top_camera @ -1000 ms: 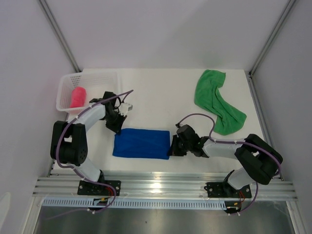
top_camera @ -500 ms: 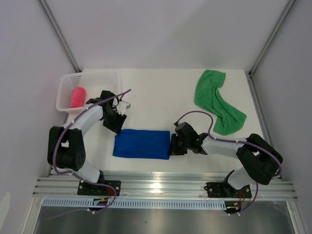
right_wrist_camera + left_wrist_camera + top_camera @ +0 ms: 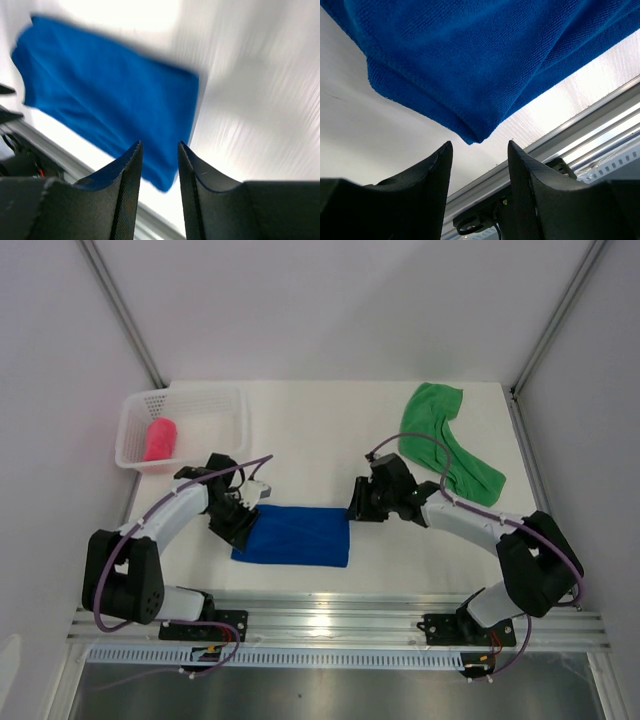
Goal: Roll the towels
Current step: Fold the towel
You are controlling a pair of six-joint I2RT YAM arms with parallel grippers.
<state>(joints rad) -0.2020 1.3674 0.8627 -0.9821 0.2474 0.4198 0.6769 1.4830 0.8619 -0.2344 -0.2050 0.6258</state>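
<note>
One blue towel: folded flat into a long rectangle, not rolled, lying on the white table near its front edge, between the two arms.
Green towel: loose and crumpled, spread at the far right of the table, well apart from the blue one.
Pink-red towel: a compact roll inside the white mesh basket, at its left end.
Basket place: far left corner of the table.
Left gripper: low at the left short end of the blue towel, near its front corner. Its jaws stand parted with nothing between them; in the wrist view that corner of the cloth sits just beyond the tips, not within the gap.
Right gripper: just beside the far right corner of the blue towel, raised off it. Its jaws are released and empty — the wrist view, blurred, shows the blue cloth below and beyond the fingers.
Contact: neither gripper holds any cloth; whether the left fingers brush the towel's edge cannot be told.
Front rail: a metal strip along the near table edge, carrying both arm bases.
</note>
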